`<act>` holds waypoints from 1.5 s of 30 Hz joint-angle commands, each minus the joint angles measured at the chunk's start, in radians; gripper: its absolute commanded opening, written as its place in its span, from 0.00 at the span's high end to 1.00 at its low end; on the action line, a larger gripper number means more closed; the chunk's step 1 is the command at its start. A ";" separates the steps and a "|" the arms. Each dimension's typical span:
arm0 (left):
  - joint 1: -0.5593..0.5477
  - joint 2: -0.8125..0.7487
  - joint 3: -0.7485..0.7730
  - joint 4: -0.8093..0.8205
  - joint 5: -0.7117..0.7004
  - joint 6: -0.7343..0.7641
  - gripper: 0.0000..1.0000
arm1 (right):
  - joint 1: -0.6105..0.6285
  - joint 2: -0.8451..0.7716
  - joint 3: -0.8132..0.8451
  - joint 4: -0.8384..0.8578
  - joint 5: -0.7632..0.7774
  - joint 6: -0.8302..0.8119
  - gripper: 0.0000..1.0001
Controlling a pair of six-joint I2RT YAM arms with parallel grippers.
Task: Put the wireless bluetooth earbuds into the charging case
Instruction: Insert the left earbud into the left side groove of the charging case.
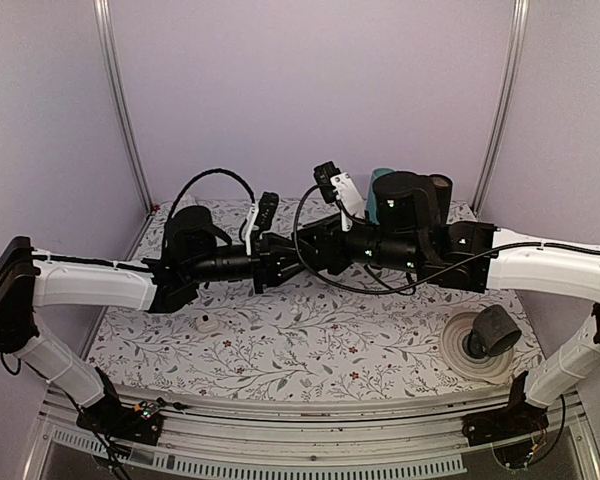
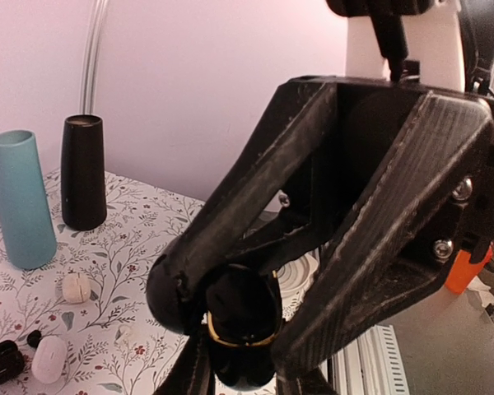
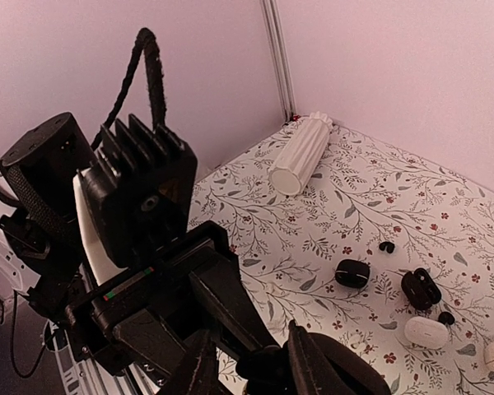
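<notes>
Black and glossy, with a thin gold band round it, the pebble-shaped charging case [image 2: 240, 313] hangs in mid-air. It is clamped near the tips of the left fingers [image 2: 218, 230], which are closed down hard on it. The right fingers [image 3: 321, 366] sit just beside them above the floral-patterned worktop [image 1: 310, 340]. They stand slightly parted with something dark between them; I cannot tell whether it is an earbud, the case, or nothing held at all.

One tiny black earbud [image 3: 386, 246] and a second black earbud [image 3: 446, 317] lie loose on the worktop, apart from the raised case.

The likeliest failure is probably the case slipping. It is smooth and rounded and held only at the fingertips, so a sideways push from the right could twist it or pop it out. An earbud brought in tilted would likely jam on the rim or drop. With both wrists so close together, a small misjudged move could also knock one arm against the other and spoil the alignment.
</notes>
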 commanded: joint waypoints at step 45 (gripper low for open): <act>-0.002 -0.064 0.033 -0.066 -0.120 0.109 1.00 | 0.015 -0.008 0.180 -0.270 0.212 0.135 0.30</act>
